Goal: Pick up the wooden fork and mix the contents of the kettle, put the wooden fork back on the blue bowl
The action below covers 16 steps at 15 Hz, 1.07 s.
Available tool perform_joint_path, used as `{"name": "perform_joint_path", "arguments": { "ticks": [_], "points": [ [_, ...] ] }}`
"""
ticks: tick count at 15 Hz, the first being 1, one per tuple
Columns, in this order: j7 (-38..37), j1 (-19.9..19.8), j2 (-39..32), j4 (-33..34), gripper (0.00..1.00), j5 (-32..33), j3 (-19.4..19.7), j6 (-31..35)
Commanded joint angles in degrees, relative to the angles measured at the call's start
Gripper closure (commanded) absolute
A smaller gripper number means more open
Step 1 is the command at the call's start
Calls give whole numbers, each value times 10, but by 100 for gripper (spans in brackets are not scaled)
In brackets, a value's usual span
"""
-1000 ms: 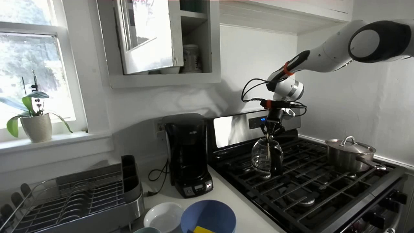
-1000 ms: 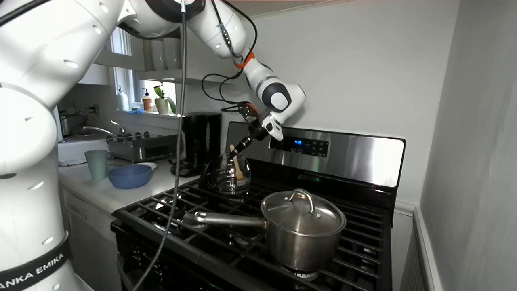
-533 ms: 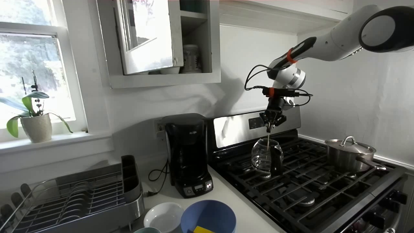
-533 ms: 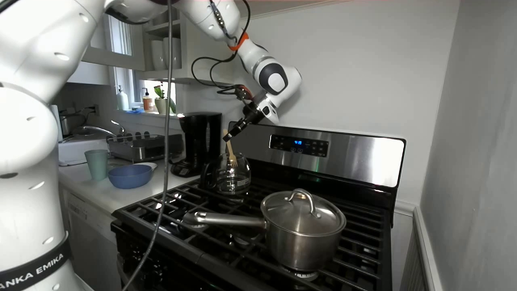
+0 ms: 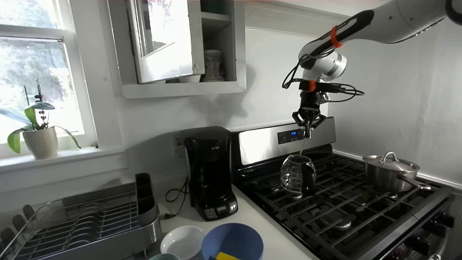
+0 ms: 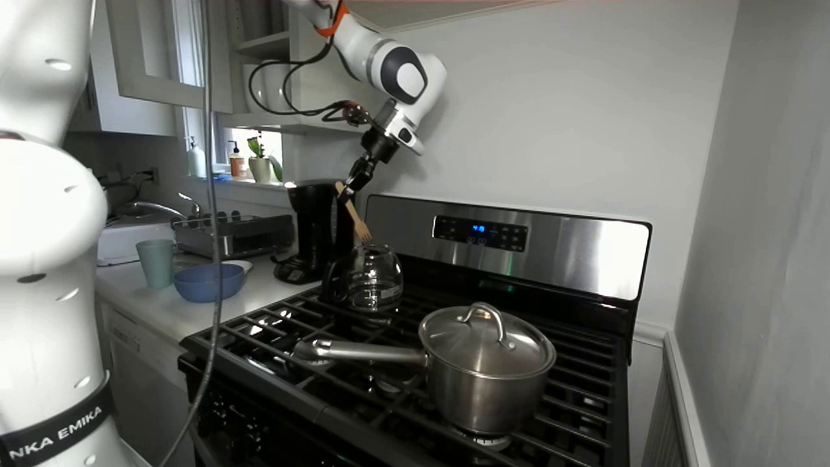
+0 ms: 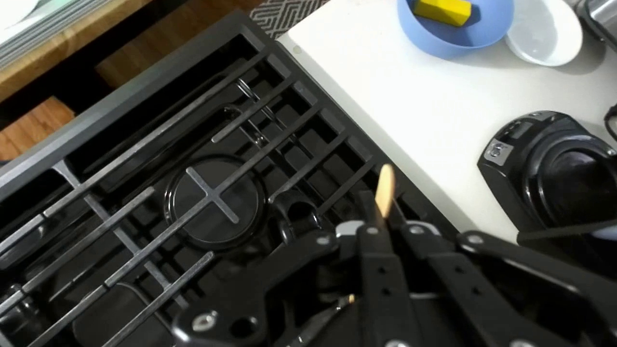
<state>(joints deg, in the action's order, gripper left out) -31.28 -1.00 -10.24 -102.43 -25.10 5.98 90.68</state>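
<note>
In an exterior view I've just drawn the wooden fork [image 6: 355, 218] up out of the glass kettle [image 6: 375, 280] — its tines, pointing to five o'clock, are now at or barely above the mouth. My gripper [image 6: 347, 194] is pinched tight on the handle. I judge the mixing finished — next, carry it to the blue bowl [image 7: 436, 44], at one o'clock from the fork in the wrist view.
</note>
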Motion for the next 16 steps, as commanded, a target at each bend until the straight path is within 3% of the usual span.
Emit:
{"name": "perform_joint_path", "arguments": {
  "ticks": [1, 11, 12, 16],
  "points": [
    [6, 33, 118, -140, 99, 69, -30, 107],
    [-3, 78, 282, -378, 99, 152, -163, 432],
    [-2, 69, 242, -326, 97, 137, -153, 373],
    [-1, 74, 268, -365, 97, 140, -169, 419]
  ]
}}
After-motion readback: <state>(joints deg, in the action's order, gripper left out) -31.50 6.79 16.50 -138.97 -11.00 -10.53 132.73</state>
